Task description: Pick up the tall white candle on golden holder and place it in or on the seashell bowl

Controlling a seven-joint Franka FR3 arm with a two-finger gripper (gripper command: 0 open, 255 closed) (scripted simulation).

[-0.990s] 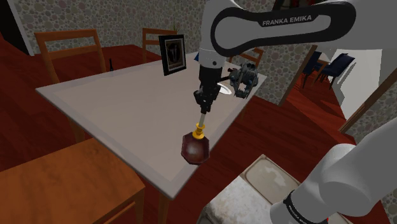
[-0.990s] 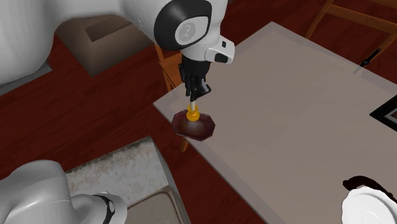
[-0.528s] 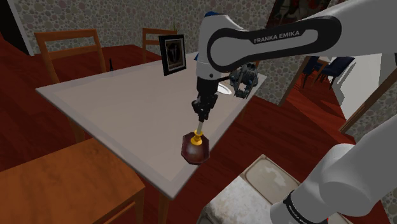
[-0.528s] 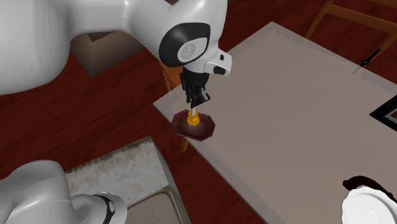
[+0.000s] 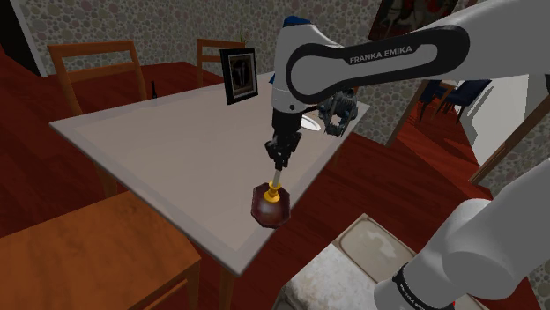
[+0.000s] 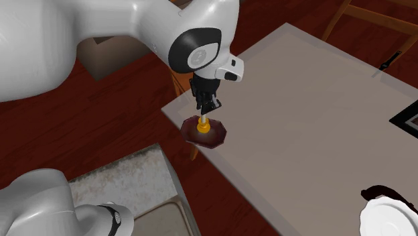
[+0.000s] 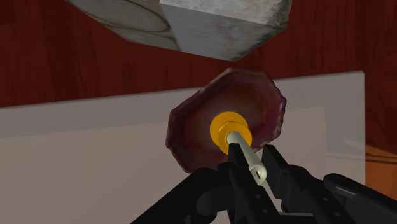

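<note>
- There's the candle (image 5: 277, 180) standing upright, its golden holder (image 7: 224, 129) planted in the middle of the dark red seashell bowl (image 5: 269, 208).
- The gripper (image 5: 281, 160) is clamped on the candle's upper end (fingers tight on either side).
- The seashell bowl sits right at the table (image 5: 159, 141) edge.

i see the candle (image 5: 277, 180) standing upright in the bowl (image 5: 271, 208) at the table's (image 5: 159, 145) near edge in the shoulder view, the gripper (image 5: 279, 165) directly above, the picture frame (image 5: 239, 75) at the far edge.
</note>
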